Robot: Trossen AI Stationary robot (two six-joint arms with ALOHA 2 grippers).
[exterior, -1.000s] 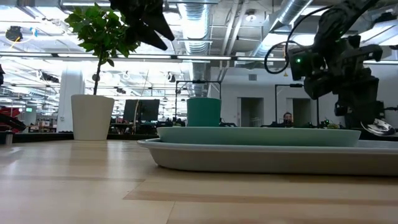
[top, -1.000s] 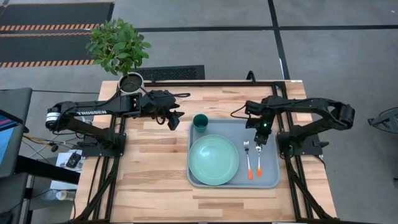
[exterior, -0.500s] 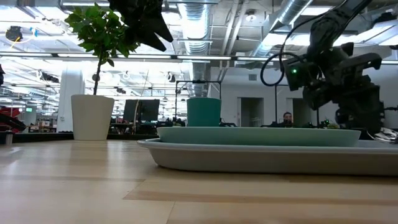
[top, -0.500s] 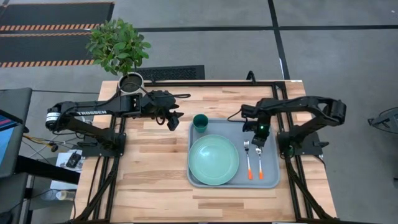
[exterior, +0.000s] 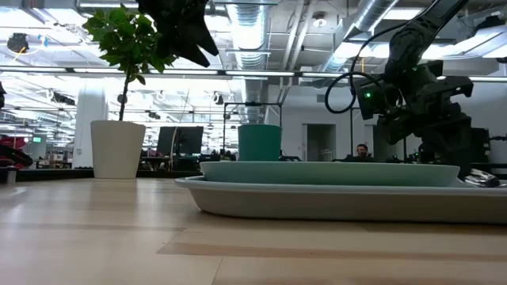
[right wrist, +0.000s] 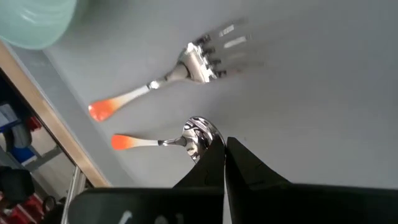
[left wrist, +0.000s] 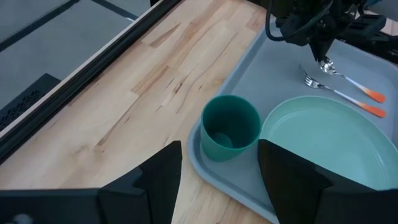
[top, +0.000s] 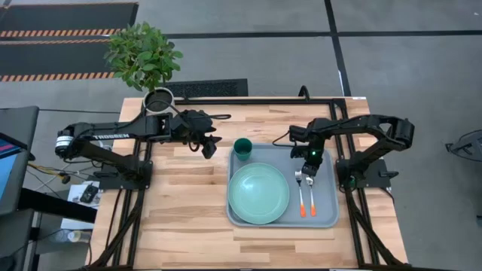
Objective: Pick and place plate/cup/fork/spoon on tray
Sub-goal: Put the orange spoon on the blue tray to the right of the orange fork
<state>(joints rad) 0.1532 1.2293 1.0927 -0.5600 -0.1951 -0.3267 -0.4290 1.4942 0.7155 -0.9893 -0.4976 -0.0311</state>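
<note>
The blue-grey tray (top: 325,209) lies right of the table's middle. On it are the mint-green plate (top: 258,193), the dark-green cup (top: 242,147) upright at its far left corner, and the fork (top: 300,192) and the spoon (top: 313,194) side by side, orange handles toward the near edge. My right gripper (top: 308,174) is shut and points down over the cutlery's metal ends; in the right wrist view (right wrist: 225,155) its tips hold the spoon's bowl (right wrist: 199,135). My left gripper (top: 213,144) is open and empty, above the table left of the cup (left wrist: 230,127). My right gripper's shut fingertips (right wrist: 214,154) stand at the edge of the spoon's bowl (right wrist: 202,138), coming from above. They hold the spoon's bowl end up off the tray.
A white pot with a leafy plant (top: 158,99) stands at the table's far left corner, close behind my left arm. Bare wooden tabletop (top: 181,203) stretches left of the tray. The black frame rails (top: 354,218) run along both sides of the table.
My right gripper has gone a little toward the table's left edge and down, carrying the spoon by its bowl toward the fork's tines. The plate, cup and fork lie as before.
</note>
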